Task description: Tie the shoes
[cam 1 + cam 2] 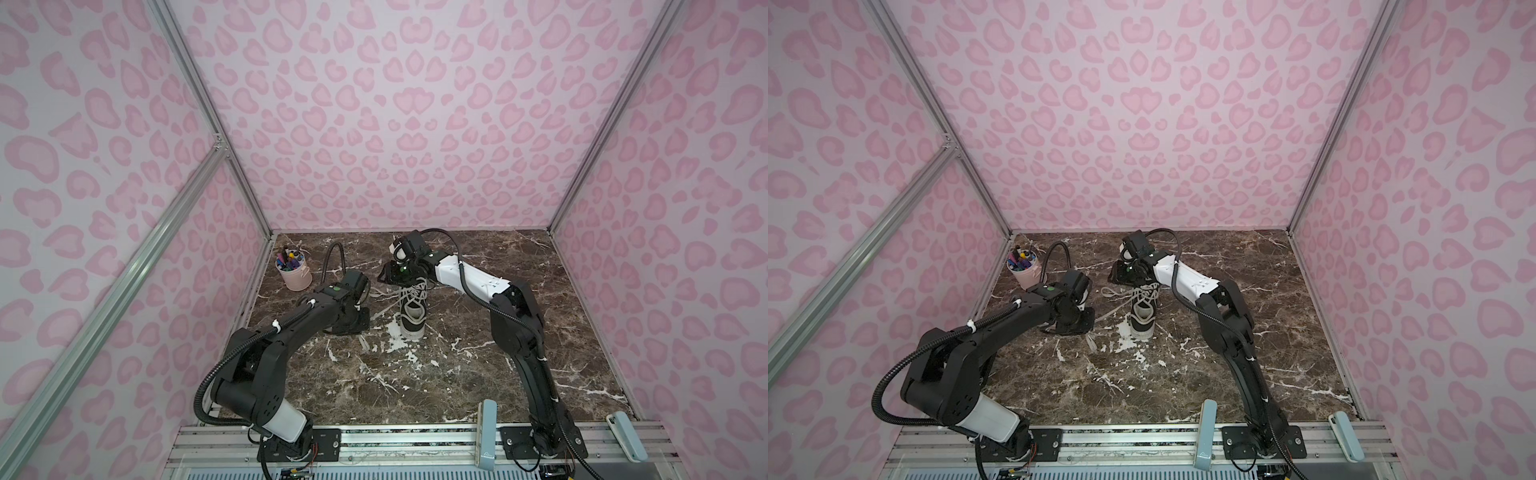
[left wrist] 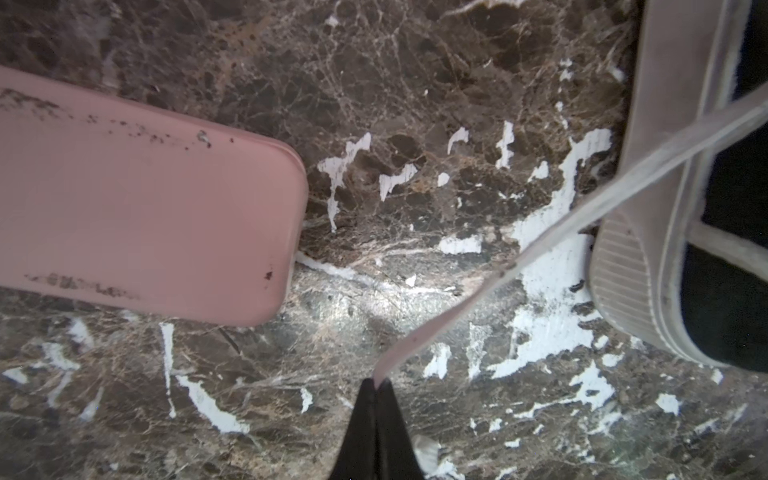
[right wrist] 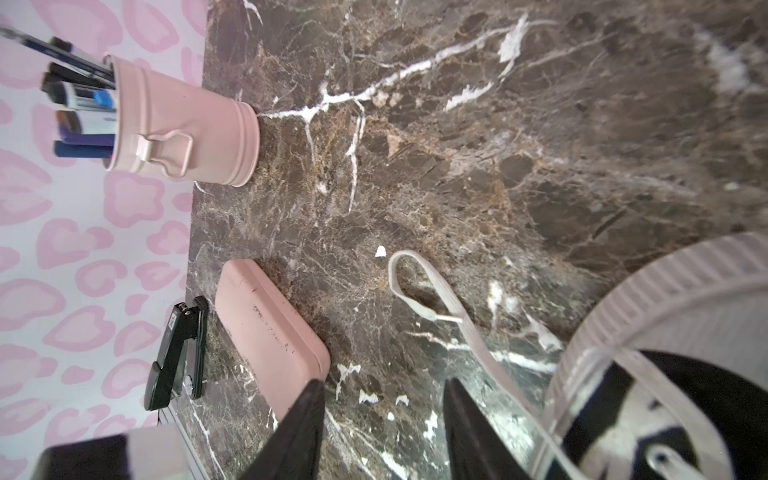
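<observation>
Near the back-left corner, pink cup [image 1: 297, 276] holds pens [image 1: 290, 259]; left pincer [image 2: 376, 384] pinches a lace [image 2: 540, 245], right pincer [image 3: 384, 384] gapes.

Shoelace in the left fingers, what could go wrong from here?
The left fingers hold the lace only at their very tips, and it runs nearly straight to the shoe; more pull could slip it out or drag the shoe. The right fingers stand open and empty, with the other lace loose on the table, so that side is unsecured. The pink case lies close by and could get shoved.
</observation>
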You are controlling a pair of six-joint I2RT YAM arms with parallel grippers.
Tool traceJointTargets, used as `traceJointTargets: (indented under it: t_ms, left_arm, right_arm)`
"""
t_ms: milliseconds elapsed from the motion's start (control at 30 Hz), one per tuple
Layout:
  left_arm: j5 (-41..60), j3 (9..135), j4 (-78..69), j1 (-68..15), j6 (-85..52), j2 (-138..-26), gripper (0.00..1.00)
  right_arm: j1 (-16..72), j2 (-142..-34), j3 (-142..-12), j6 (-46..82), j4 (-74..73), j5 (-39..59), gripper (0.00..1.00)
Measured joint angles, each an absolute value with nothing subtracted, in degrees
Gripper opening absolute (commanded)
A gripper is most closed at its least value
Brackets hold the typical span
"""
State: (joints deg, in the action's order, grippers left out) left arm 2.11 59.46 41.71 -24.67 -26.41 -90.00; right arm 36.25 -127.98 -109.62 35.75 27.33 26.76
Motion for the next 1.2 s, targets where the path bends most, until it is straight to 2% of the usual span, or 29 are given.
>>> traceJointTargets:
  t_ms: [100,233,467,567,600,733,867,1200]
  left_arm:
    - [2.09,59.42,41.80,-24.67,-26.24,-90.52,0.48]
    - [0.99,59.46,42.83,-24.67,-24.88,-90.50,0.57]
    - [-2.37,59.46,45.28,-24.69,-20.84,-88.60,0.67]
    - [-2.55,59.46,45.28,-24.40,-19.84,-87.96,0.84]
    - [-2.57,59.46,45.28,-24.36,-19.77,-87.68,0.86]
    - [-3.03,61.17,46.83,-24.18,-18.46,-85.86,0.88]
    - [-2.68,63.13,46.44,-24.12,-16.32,-85.43,0.85]
    - [7.92,67.26,36.32,-24.38,-10.85,-97.19,0.78]
  right_arm:
    - [35.14,-123.42,-106.24,35.16,26.70,26.68,0.50]
    - [32.45,-117.86,-101.03,34.28,27.81,26.46,0.51]
    - [26.30,-104.62,-86.32,31.07,27.97,25.50,0.52]
    - [23.22,-99.98,-79.59,30.57,27.38,24.91,0.52]
    - [22.37,-98.54,-77.78,30.41,27.03,24.60,0.52]
    - [20.88,-95.92,-74.13,30.41,25.06,25.32,0.51]
    - [19.62,-95.77,-73.38,30.39,24.08,26.00,0.51]
    - [18.31,-95.64,-71.20,29.36,23.83,27.70,0.50]
